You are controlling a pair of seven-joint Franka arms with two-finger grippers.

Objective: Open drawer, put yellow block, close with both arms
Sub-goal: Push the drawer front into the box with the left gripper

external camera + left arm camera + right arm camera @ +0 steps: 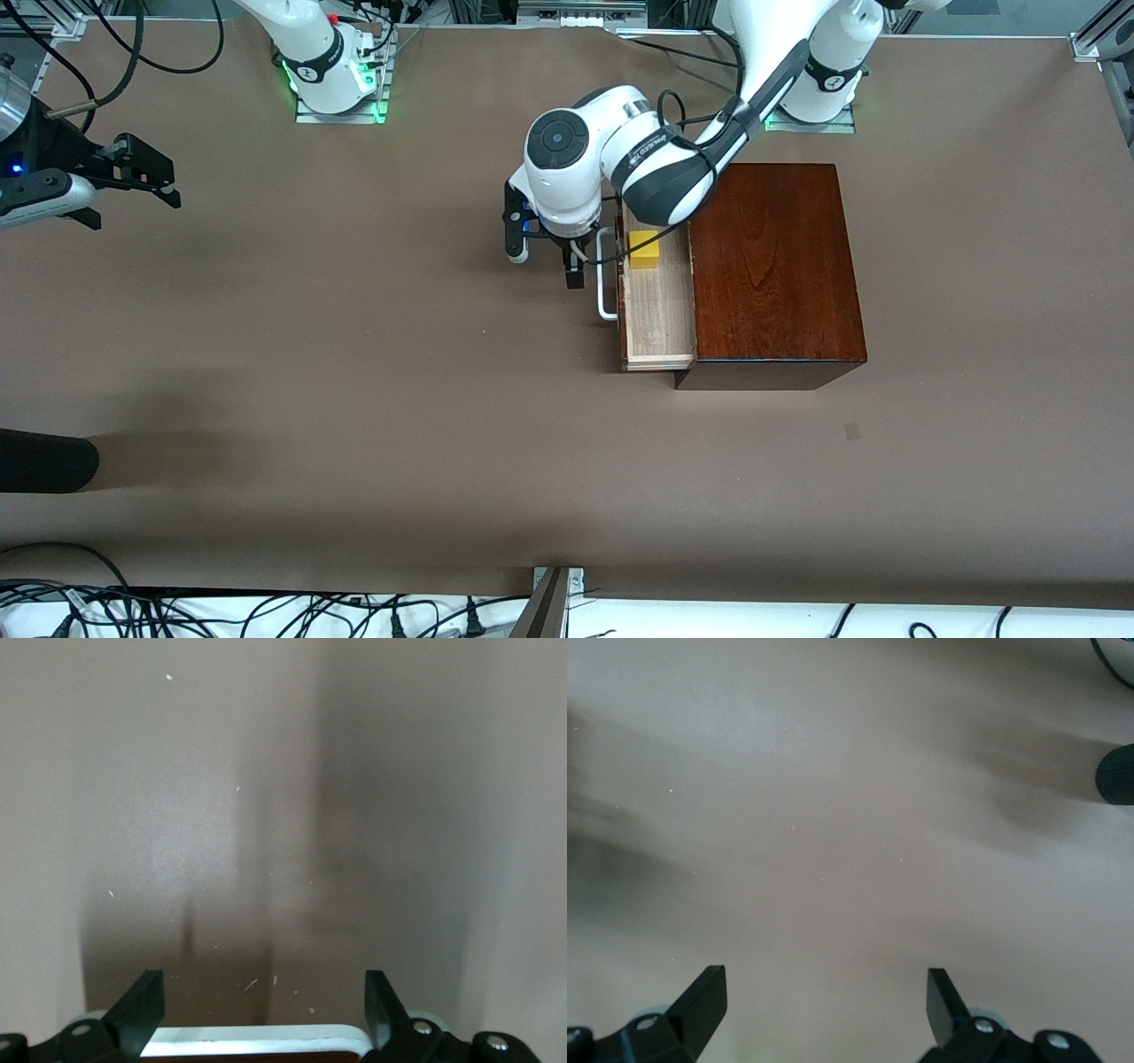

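Judging closure next: pale-wood drawer with white bar handle open, small yellow cube inside, handle just beside left gripper, fingers spread empty; right gripper waits well apart, fingers open.

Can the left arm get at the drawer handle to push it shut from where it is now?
Probably yes. The left gripper hangs open in front of the drawer, right beside the white handle, with nothing between them. The yellow block sits inside the tray, out of the way.
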